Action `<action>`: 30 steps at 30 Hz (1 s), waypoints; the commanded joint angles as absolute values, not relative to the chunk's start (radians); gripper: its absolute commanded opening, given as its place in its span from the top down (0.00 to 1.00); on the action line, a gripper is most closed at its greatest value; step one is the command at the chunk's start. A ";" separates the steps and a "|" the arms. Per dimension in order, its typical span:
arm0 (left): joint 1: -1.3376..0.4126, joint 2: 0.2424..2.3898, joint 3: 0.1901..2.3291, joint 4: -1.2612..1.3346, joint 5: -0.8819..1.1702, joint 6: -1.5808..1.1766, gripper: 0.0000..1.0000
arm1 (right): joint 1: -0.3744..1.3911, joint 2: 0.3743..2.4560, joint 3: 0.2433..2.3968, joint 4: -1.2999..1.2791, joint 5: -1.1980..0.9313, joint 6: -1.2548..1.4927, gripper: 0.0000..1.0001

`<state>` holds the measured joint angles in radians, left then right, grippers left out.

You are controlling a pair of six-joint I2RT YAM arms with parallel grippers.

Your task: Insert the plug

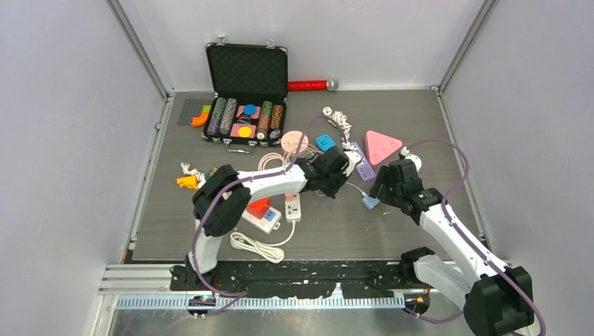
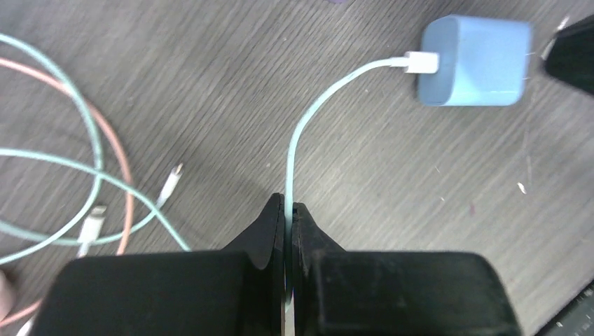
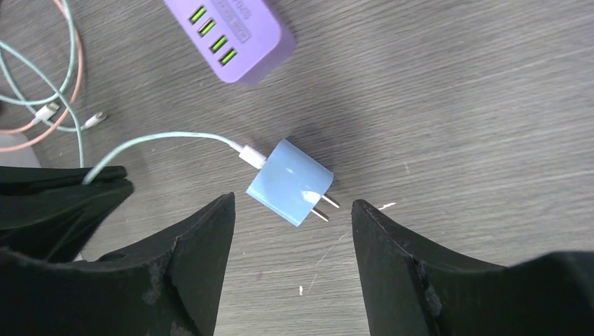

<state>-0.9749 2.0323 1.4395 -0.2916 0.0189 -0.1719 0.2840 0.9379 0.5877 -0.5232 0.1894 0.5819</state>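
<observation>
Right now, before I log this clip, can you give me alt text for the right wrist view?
A blue charger lies on the table, prongs pointing right, framed by the open right gripper. Its pale green cable curves left into the shut left gripper. A purple power strip lies beyond it.

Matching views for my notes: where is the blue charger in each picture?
Top external: blue charger right of centre.
Left wrist: charger in the upper right corner.
Right wrist: charger at centre.
Shared landmark: pale green cable plugged into it.
</observation>
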 commanded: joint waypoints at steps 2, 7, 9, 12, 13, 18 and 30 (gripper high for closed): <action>-0.971 1.858 1.471 -0.452 -0.040 -0.211 1.00 | 0.280 0.938 0.556 -0.424 0.057 0.487 0.33; -0.972 1.798 1.483 -0.559 -0.053 -0.227 1.00 | 0.294 0.956 0.553 -0.389 -0.023 0.475 0.33; -0.972 1.782 1.493 -0.586 -0.057 -0.227 1.00 | 0.312 0.966 0.559 -0.376 -0.029 0.476 0.34; -0.972 1.773 1.520 -0.649 -0.063 -0.237 1.00 | 0.372 0.981 0.570 -0.346 -0.013 0.477 0.34; -0.973 1.774 1.533 -0.673 -0.062 -0.246 1.00 | 0.392 0.995 0.575 -0.343 -0.009 0.472 0.33; -0.972 1.784 1.591 -0.762 -0.035 -0.328 1.00 | 0.544 1.050 0.609 -0.315 0.091 0.459 0.28; -0.972 1.768 1.607 -0.792 0.043 -0.387 1.00 | 0.685 1.137 0.575 -0.076 0.171 0.348 0.27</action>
